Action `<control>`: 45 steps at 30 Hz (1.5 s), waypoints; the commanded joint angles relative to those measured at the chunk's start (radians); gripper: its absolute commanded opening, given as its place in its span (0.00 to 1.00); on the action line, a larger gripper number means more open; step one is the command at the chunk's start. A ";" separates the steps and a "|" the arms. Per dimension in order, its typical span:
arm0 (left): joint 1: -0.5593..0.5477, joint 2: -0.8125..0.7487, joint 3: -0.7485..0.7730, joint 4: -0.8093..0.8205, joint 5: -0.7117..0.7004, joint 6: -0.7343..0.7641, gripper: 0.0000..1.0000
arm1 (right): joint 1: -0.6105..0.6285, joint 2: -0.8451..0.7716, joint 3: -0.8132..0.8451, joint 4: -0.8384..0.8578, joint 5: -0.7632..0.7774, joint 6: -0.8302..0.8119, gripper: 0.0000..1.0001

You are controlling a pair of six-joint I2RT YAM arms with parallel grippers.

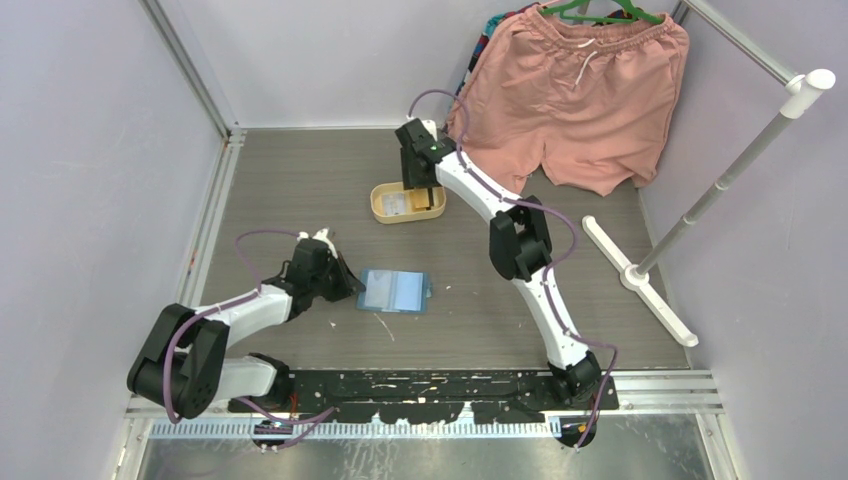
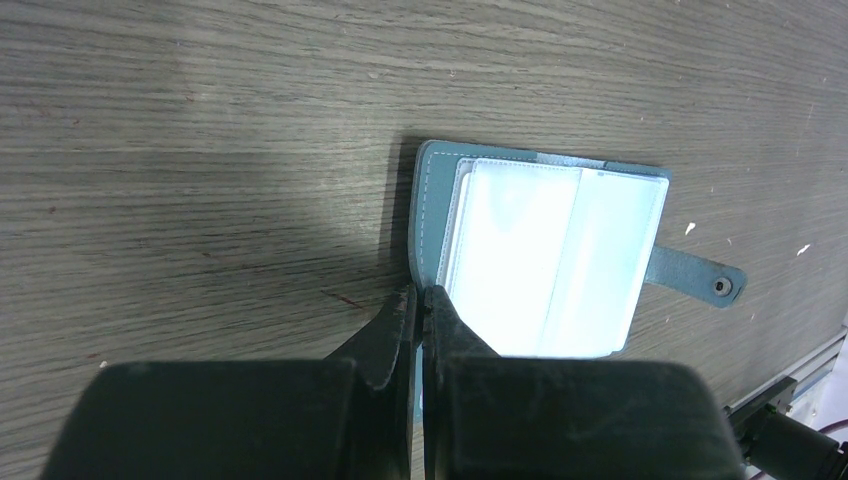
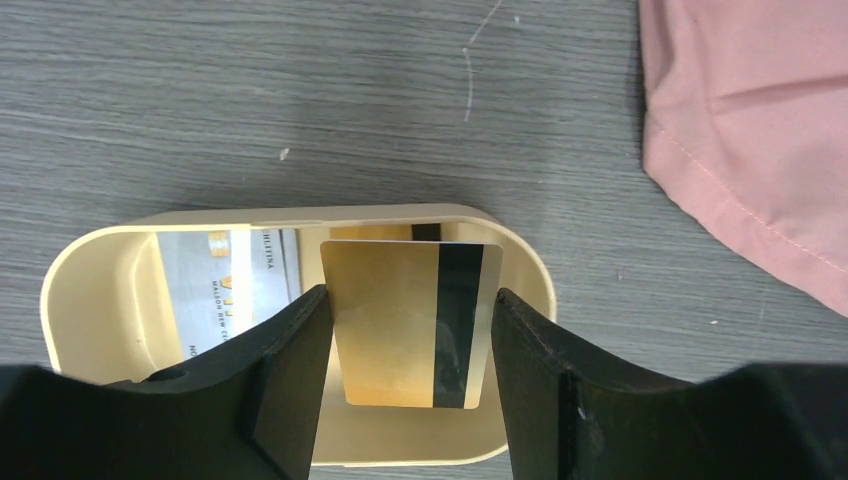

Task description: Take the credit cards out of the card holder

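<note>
The teal card holder [image 1: 395, 291] lies open on the table, its pale inner pockets [image 2: 545, 255] facing up. My left gripper [image 1: 345, 283] is at the holder's left edge, and in the left wrist view it [image 2: 420, 295] is shut on the near corner of the teal cover. My right gripper [image 1: 420, 190] hangs over the yellow oval tray [image 1: 380, 205]. Its jaws [image 3: 410, 295] are closed on a card. The gold credit card [image 3: 400, 330] with a black stripe is held between them. A silver card [image 3: 215, 290] lies in the tray.
Pink shorts [image 1: 570, 100] on a green hanger hang at the back right, their hem [image 3: 750, 130] close to the tray. A white rack stand [image 1: 640, 280] rests on the table to the right. Walls close in the left, back and right sides.
</note>
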 commanded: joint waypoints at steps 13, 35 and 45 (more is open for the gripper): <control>0.005 0.008 0.016 -0.065 -0.053 0.040 0.00 | 0.033 0.003 -0.025 0.076 0.034 -0.013 0.54; 0.006 -0.013 0.010 -0.095 -0.053 0.037 0.00 | 0.031 0.033 -0.022 0.064 0.061 -0.035 0.61; 0.005 -0.024 0.016 -0.114 -0.054 0.043 0.00 | 0.025 0.001 0.022 0.040 0.099 -0.067 0.79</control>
